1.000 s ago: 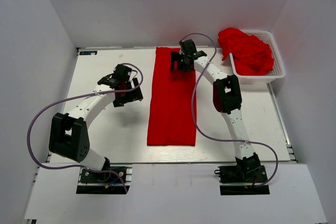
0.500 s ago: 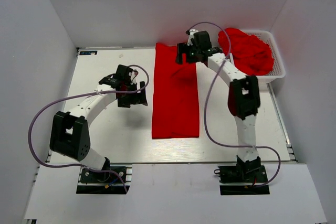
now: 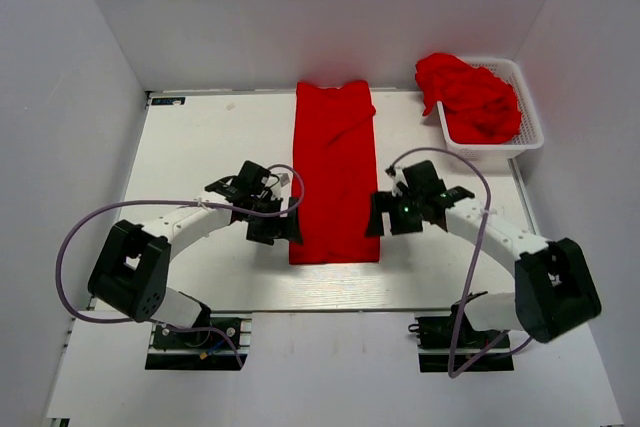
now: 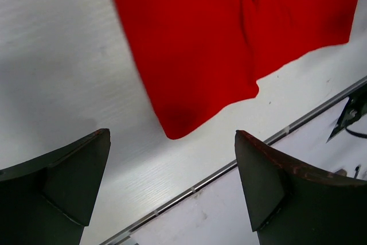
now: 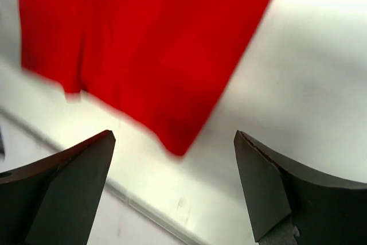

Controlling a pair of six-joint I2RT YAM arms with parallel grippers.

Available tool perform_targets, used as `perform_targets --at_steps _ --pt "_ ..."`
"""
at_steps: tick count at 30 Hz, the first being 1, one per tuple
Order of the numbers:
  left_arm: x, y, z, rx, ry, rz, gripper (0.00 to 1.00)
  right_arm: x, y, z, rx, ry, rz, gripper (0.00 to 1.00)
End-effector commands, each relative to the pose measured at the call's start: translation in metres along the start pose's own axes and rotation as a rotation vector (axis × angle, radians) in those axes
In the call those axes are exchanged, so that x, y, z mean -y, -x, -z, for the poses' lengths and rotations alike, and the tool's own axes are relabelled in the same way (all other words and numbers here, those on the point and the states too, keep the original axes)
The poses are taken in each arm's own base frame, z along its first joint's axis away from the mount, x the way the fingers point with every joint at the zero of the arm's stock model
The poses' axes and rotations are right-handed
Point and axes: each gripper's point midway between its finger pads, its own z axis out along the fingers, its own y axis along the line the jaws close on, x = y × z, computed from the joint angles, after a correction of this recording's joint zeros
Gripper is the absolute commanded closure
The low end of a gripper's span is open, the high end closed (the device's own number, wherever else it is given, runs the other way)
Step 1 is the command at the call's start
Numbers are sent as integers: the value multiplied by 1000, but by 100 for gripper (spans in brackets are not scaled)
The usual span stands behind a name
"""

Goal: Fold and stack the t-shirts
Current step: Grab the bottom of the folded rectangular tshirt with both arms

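Top external view: a red t-shirt, folded into a long narrow strip, lies flat down the middle of the white table. Its far end reaches the table's back edge, and its near hem stops short of the front edge. Bare table lies open on both long sides of the strip. A white basket holding a heap of red shirts stands at the far right corner, well apart from the strip.

The left gripper sits just beside the strip's near left corner, and the right gripper sits just beside its near right corner. Both arms are bent low over the table and reach inward toward the cloth, with their elbows pointing outward.

Left wrist view: the jaws stand wide apart with nothing between them. The strip's near left corner lies ahead of the gap, separated from the fingers by bare table.

Right wrist view: the jaws are likewise spread and empty. The near right corner of the strip, slightly blurred, lies ahead of the gap and clear of both fingers.
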Motion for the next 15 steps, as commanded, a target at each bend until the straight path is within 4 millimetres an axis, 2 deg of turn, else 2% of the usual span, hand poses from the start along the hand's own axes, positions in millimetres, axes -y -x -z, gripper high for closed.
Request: perform_targets --at_steps 1,2,4,5,8,11,14,15 --pt "13 -2 1 30 -33 -35 0 -34 -27 18 -21 180 -29 10" --pt "12 -4 -2 20 -22 -40 0 -32 -46 17 -45 192 -45 10" --pt "7 -7 -6 12 17 -41 0 -41 -53 16 -53 251 -56 10" --pt "4 -7 -8 6 29 -37 0 -37 -63 12 -75 243 -73 10" --pt "6 -15 -14 -22 20 -47 0 -33 -69 7 -94 225 -98 10" --pt "0 -28 -22 -62 33 -42 0 -25 -74 2 -106 183 -124 10" --pt "-2 -32 -27 -59 50 -51 0 -21 -78 -2 -118 161 -146 10" --pt "-3 -34 -28 -66 54 -38 1 -17 -84 -4 -136 154 -161 10"
